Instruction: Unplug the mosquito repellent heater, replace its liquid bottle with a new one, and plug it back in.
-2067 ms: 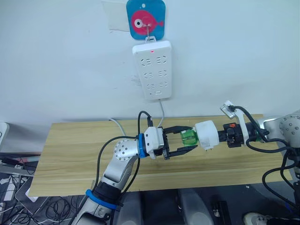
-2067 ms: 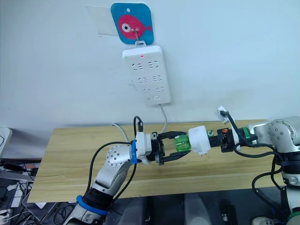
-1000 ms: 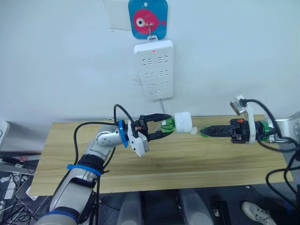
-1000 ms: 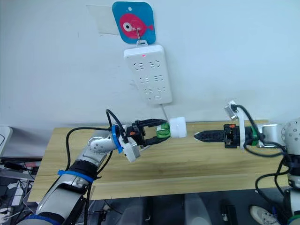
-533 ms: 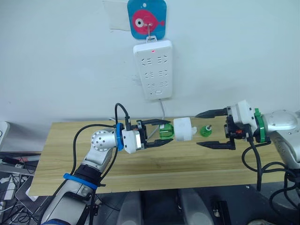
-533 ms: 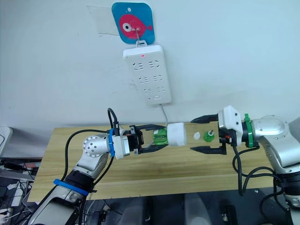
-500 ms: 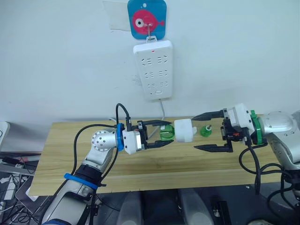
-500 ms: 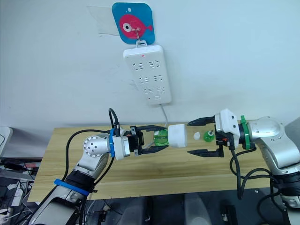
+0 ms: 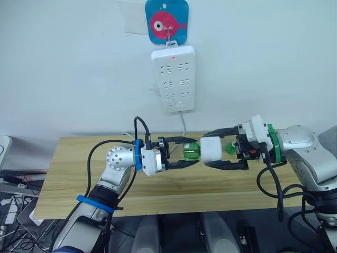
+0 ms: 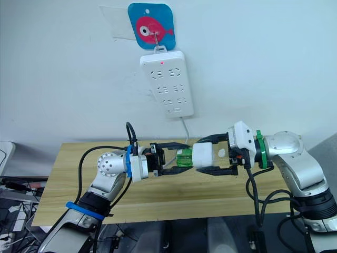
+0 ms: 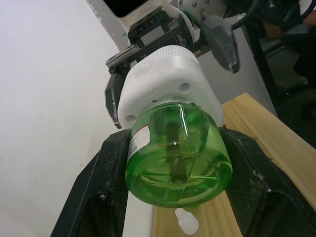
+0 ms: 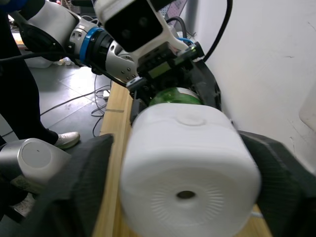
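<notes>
Jaws of the left gripper [image 9: 181, 153] are clamping the green bottle [image 9: 191, 151], one black finger above it and one below. Jaws of the right gripper [image 9: 216, 149] are standing apart, one finger above and one below the heater [image 9: 213, 149], not visibly pressing on it.

Two grippers are meeting above the middle of the desk [image 9: 68, 174], pointing at each other. One heater, a small white rounded unit, is sitting between them in the air, screwed onto the one bottle that the left gripper is holding. In the right wrist view, the heater's round face [image 12: 190, 173] is showing a small dark centre hole. In the left wrist view, the bottle [image 11: 175, 148] is clear green plastic with a dark wick running down its middle; the liquid level cannot be told. A small label with a red edge is sitting on the bottle's side, its writing too small to read.

A second small green item [image 9: 230, 148] is lying on the desk just behind the right gripper, partly hidden. One small white cap [image 11: 186, 222] is lying on the desk below the bottle.

One white power strip [image 9: 173, 78] is hanging on the wall above the desk, with three rows of sockets, all unoccupied, and one red light glowing at its top. Its cable is dropping onto the desk. One blue hook plate [image 9: 166, 21] with a pink fish picture is holding the strip up.
</notes>
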